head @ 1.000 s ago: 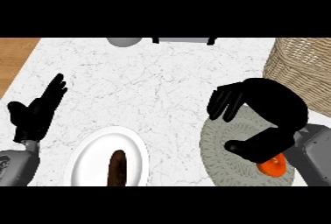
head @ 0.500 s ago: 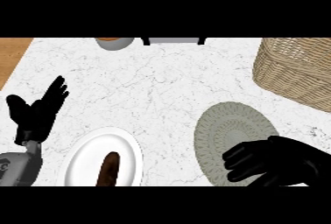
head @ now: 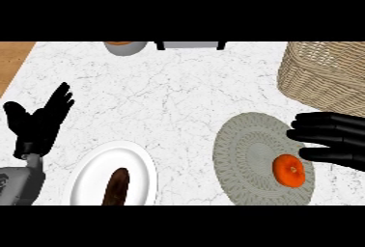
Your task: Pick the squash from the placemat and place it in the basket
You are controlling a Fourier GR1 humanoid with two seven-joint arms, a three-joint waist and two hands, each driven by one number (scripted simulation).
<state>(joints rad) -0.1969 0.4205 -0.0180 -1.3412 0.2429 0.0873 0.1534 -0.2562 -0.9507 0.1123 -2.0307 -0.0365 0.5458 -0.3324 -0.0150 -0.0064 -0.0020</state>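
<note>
Right hand (head: pixel 336 141) shifted right, uncovering squash (head: pixel 288 171) on placemat (head: pixel 241 144) | fingers (head: pixel 317 136) apparently apart | left hand (head: pixel 39 124) splayed, resting

- One squash (head: pixel 288 170), at 4 o'clock.
- One placemat (head: pixel 242 149), at 4 o'clock.
- One basket (head: pixel 324 72), at 2 o'clock.
- One plate (head: pixel 96 169), at 7 o'clock.
- One brown food item (head: pixel 115 185), at 7 o'clock.
- One bowl (head: pixel 126 48), at 11 o'clock.
- Two hands: left hand (head: pixel 39 128) at 9 o'clock, right hand (head: pixel 335 137) at 3 o'clock.
</note>
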